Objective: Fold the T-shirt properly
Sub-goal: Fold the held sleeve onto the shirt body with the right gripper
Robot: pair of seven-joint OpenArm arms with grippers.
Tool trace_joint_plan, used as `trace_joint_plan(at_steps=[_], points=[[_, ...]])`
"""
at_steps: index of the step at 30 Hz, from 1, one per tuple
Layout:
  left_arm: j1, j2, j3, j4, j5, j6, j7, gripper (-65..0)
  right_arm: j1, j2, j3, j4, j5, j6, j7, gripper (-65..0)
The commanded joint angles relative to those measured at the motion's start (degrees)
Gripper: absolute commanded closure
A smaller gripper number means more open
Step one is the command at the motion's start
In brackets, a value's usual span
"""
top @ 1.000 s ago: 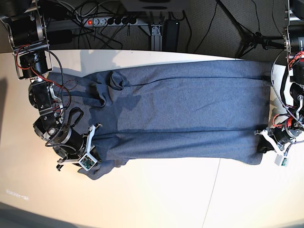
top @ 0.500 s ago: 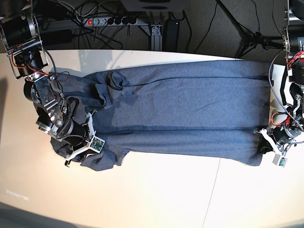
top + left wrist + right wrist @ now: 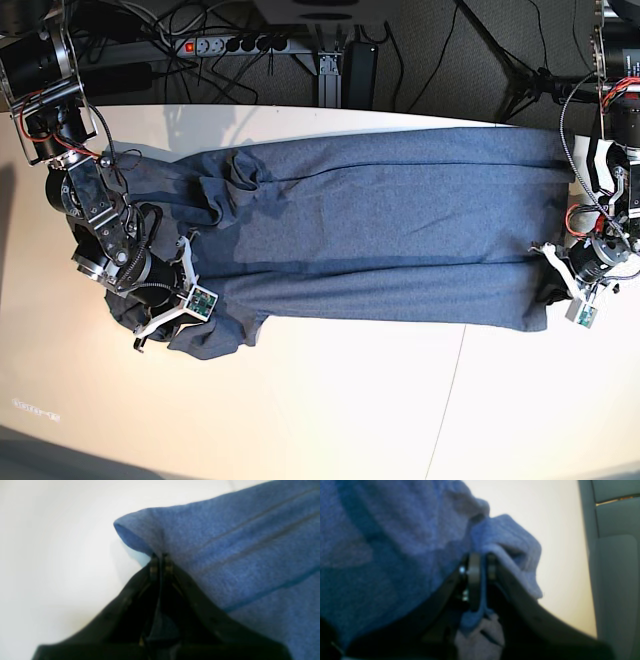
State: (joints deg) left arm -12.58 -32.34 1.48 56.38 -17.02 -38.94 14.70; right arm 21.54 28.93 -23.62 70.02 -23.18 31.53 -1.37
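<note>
Both arms are black, jointed cylinders in silver brackets, trailing red and black cables. The left gripper [image 3: 553, 290] and right gripper [image 3: 150, 335] have black fingers, white frames and small green-faced camera modules.

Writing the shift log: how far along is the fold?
Done: the slate-blue cotton T-shirt lies lengthwise on the white table, its long edges already turned in. In hand: left gripper and right gripper each pinch a near-edge end. Left: finishing the folds into a compact bundle.
</note>
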Motion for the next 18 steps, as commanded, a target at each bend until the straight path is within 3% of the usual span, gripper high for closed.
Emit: trace_joint_plan(at_steps=[1,10,18], points=[[-1.20,-1.18,-0.31,0.98,-0.68,-1.06,-1.42,0.0,1.44,1.05,0.61,0.92,0.26,-0.44,0.76,0.0],[-0.98,-1.25,-0.31,1.57,2.08,-1.06,-1.46,0.0,1.44,1.14,0.61,0.92,1.18,-0.42,0.74,0.0],[6.16,-3.65,-0.33,12.55,2.03,-1.06,-1.44,0.0,0.37,3.45,0.61,3.65,4.26,-0.39,0.74,0.0]])
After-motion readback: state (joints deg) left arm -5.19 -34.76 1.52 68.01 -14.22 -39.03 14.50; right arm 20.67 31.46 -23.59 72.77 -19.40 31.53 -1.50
